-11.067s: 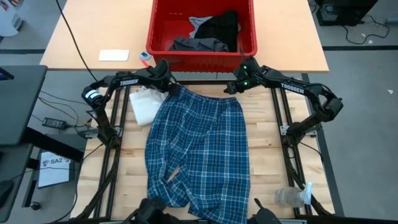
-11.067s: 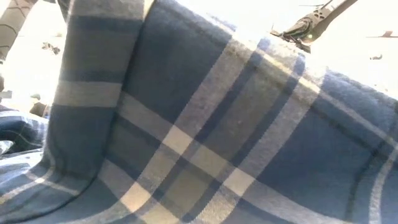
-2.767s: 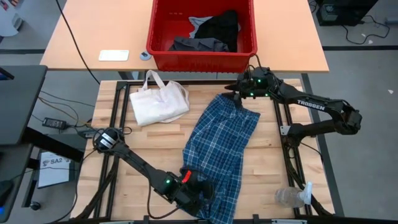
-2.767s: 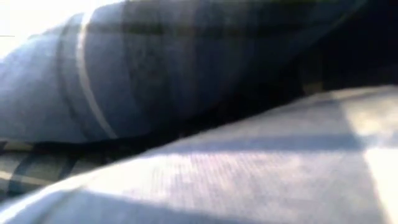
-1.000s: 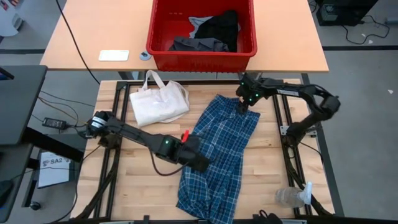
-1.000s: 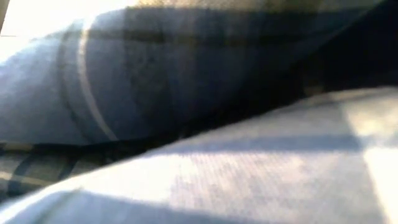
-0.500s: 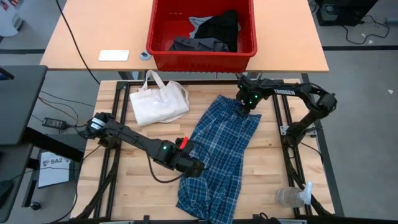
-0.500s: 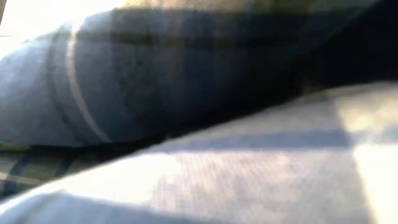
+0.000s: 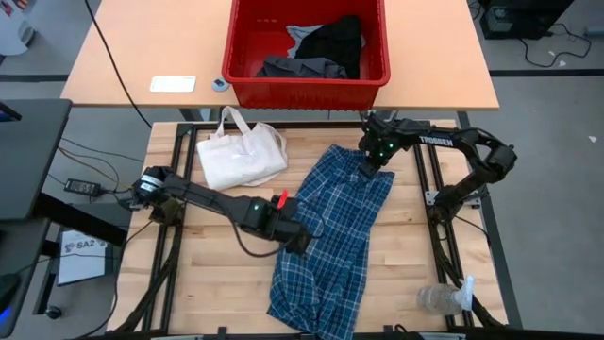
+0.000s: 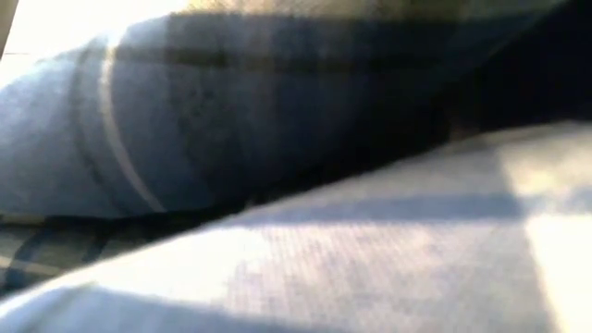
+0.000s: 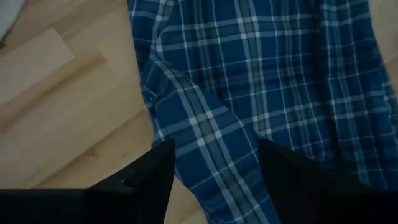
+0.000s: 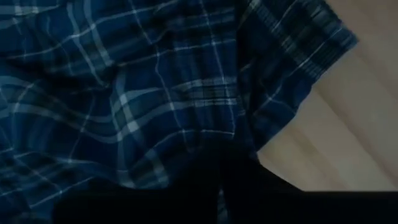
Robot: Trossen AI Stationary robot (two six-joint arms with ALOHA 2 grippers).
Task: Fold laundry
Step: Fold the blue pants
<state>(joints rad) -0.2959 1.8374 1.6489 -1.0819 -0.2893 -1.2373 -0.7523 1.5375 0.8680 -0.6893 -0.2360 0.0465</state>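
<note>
Your right gripper pinches plaid garment far corner, anchoring it; left gripper open over left edge.

From above, the high view looks straight down on my whole table. The low view sits pressed against the plaid garment. Both my wrist cameras look down close on that same cloth, shared by all views.

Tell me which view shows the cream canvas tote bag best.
High view: the whole cream canvas tote bag, handles included, lies on the wooden table. The low and right wrist views show no tote bag; the left wrist view shows none clearly.
</note>
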